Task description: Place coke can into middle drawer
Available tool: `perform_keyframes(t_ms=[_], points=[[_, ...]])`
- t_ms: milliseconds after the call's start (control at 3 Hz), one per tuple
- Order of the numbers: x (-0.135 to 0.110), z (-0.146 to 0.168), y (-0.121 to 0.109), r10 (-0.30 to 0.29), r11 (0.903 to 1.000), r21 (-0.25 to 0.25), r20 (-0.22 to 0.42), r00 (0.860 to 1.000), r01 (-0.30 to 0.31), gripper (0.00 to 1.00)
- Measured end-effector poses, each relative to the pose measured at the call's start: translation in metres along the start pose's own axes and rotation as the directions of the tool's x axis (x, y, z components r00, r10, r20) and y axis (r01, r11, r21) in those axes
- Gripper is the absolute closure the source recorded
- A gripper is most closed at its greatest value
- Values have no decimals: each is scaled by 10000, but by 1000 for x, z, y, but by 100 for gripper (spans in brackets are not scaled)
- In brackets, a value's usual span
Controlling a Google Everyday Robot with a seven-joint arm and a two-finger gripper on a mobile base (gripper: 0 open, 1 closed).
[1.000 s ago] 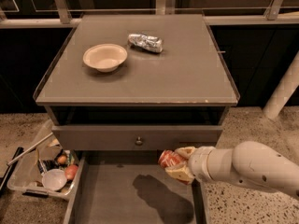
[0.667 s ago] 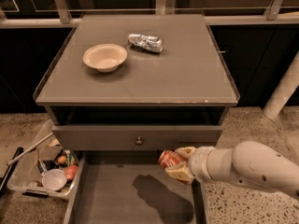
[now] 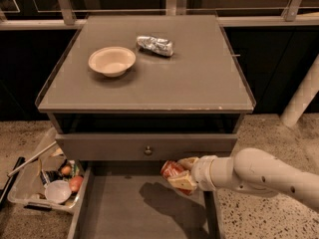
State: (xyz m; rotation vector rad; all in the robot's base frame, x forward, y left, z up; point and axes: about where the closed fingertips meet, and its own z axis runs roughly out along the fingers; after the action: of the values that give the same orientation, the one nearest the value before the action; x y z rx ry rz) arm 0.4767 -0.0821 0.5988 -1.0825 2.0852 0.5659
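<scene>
The small red aluminium coke can (image 3: 172,169) is clamped, tilted, in the jaws of the cream-coloured gripper (image 3: 182,175). It sits below the flat grey desk's (image 3: 199,83) front edge, toward the right corner, above the open wide grey middle drawer (image 3: 112,210). Carrying looks done; lowering and release are left.

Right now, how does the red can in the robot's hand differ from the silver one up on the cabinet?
The coke can is red with white lettering; the silver can is bare and crumpled. The coke can is held in the gripper, tilted above the open middle drawer; the silver can lies on its side on the cabinet top, near the bowl. Both are small drink cans.
</scene>
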Motion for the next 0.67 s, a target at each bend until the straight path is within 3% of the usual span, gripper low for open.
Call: perform_keyframes(t_ms=[333,667], points=[[19,37,-6,526,9975,-506,550,9971,-498,100],[41,65,0,333,9967,-782,1263,9914,-236,100]])
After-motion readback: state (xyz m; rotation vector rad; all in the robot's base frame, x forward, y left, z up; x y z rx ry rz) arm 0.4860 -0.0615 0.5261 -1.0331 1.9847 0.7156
